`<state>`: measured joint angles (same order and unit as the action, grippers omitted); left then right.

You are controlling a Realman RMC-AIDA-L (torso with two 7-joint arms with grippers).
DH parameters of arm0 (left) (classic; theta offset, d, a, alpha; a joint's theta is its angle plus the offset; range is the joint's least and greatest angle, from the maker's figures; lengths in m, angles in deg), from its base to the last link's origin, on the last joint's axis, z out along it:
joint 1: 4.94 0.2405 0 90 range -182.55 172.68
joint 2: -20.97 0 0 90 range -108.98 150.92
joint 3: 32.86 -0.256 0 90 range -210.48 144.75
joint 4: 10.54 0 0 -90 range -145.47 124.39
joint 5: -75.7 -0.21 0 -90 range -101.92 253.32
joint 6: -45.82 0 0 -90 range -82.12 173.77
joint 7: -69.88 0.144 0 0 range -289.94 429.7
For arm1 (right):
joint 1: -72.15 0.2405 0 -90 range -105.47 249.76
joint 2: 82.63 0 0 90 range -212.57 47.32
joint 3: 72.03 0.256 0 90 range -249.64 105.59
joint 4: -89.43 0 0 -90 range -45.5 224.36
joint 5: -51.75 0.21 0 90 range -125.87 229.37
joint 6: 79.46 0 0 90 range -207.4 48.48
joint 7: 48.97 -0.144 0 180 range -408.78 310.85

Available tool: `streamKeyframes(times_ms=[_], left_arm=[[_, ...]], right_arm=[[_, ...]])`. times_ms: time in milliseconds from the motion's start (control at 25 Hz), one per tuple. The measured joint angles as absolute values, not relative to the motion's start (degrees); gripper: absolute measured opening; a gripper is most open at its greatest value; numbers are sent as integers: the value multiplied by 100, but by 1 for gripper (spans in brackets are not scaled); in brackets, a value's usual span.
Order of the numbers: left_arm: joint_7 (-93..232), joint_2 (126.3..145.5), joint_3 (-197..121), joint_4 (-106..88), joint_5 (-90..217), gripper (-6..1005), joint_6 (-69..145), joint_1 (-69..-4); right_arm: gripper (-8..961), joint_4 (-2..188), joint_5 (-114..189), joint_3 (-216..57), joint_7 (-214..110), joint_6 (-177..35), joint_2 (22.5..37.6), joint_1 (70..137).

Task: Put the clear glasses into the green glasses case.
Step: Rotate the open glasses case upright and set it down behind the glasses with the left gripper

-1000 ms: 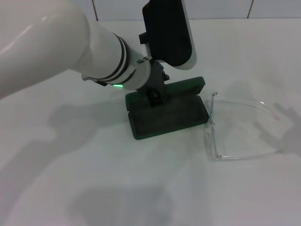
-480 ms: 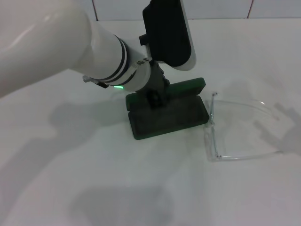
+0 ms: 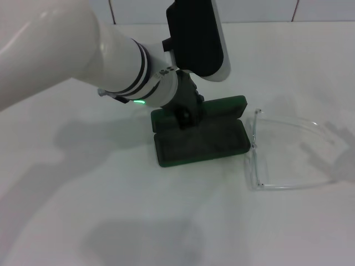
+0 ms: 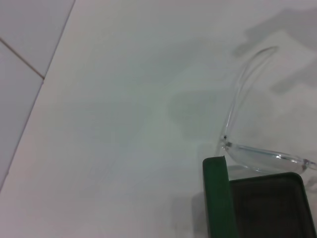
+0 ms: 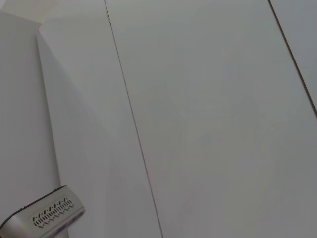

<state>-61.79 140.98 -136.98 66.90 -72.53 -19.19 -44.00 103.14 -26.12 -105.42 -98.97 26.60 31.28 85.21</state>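
Note:
The green glasses case (image 3: 199, 145) lies open in the middle of the white table, its lid (image 3: 222, 105) standing up along the far side. My left gripper (image 3: 184, 115) is down at the lid's middle, by the upper edge, under the black wrist housing. The clear glasses (image 3: 254, 158) lie on the table just right of the case, lens front against its right end, arms pointing right. The left wrist view shows the lid's green edge (image 4: 215, 198), the grey lining (image 4: 270, 208) and the glasses (image 4: 262, 154) beyond. My right gripper is out of view.
The left arm's white forearm (image 3: 66, 50) crosses the upper left of the head view. Tiled wall (image 3: 255, 10) runs behind the table. The right wrist view shows only pale wall panels and a grey vented part (image 5: 47, 213).
The case has slid a little to the right with the left gripper on it, nudging the glasses to the right as well. The lid stands about as upright as before.

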Motion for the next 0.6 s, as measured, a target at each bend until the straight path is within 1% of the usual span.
streamKeyframes(times_ms=[360, 600], left_arm=[[-5250, 14095, -13714, 7284, -6609, 182, -1922, -3971], [-4959, 14093, -13754, 7364, -6603, 182, -1921, -3891]], right_arm=[[800, 10295, -2612, -10542, -9897, 2663, 3128, 8489], [800, 10295, -2612, -10542, -9897, 2663, 3128, 8489]])
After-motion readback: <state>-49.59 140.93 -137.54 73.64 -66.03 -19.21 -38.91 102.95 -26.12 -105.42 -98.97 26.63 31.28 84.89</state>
